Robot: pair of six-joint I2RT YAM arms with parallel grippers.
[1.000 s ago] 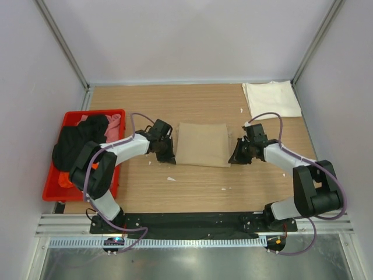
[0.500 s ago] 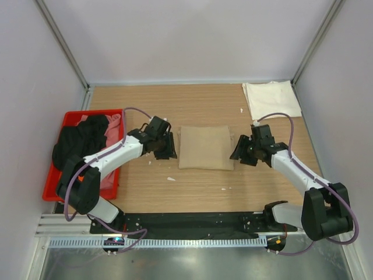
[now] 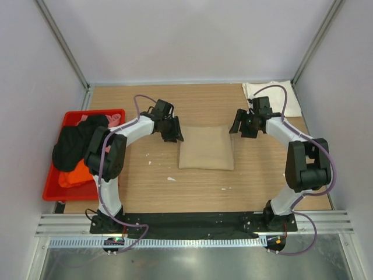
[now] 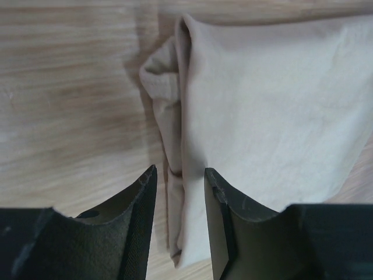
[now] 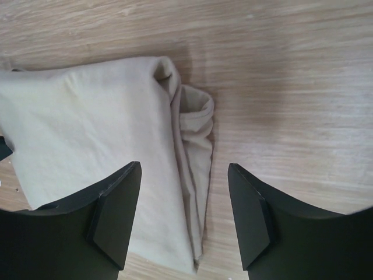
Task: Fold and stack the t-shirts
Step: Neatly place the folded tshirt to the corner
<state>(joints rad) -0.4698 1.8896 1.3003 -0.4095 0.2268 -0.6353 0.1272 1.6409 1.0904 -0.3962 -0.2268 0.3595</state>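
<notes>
Tan t-shirt point(image 3: 206, 147): folded into a flat rectangle, lying at the centre of the wooden table point(image 3: 198, 105) in the top view. In the left wrist view its layered side edge point(image 4: 175, 146) runs down the middle of the frame. In the right wrist view the cloth point(image 5: 87, 146) fills the left half, with a rolled fold on its right edge.

Left gripper point(image 3: 173, 132): positioned at the upper left corner of the tan t-shirt. Its fingers point(image 4: 137, 216) stand apart, straddling the shirt's edge, with nothing clamped. Contact with the cloth cannot be determined.

Right gripper point(image 3: 240, 125): positioned just above the upper right corner of the tan t-shirt. Its fingers point(image 5: 119, 210) stand wide apart, one over the cloth and one over bare wood, holding nothing.

Cream-white t-shirt point(image 3: 274, 96): folded flat in the upper right corner of the table, well apart from the tan one; the right arm's cable loops over it.

Red bin point(image 3: 93, 112): at the left edge of the table. It holds a black t-shirt point(image 3: 73, 146) heaped over its centre and spilling past the left rim, a pink t-shirt point(image 3: 114, 119) at the upper right and an orange t-shirt point(image 3: 73, 177) at the lower end, all unfolded.
</notes>
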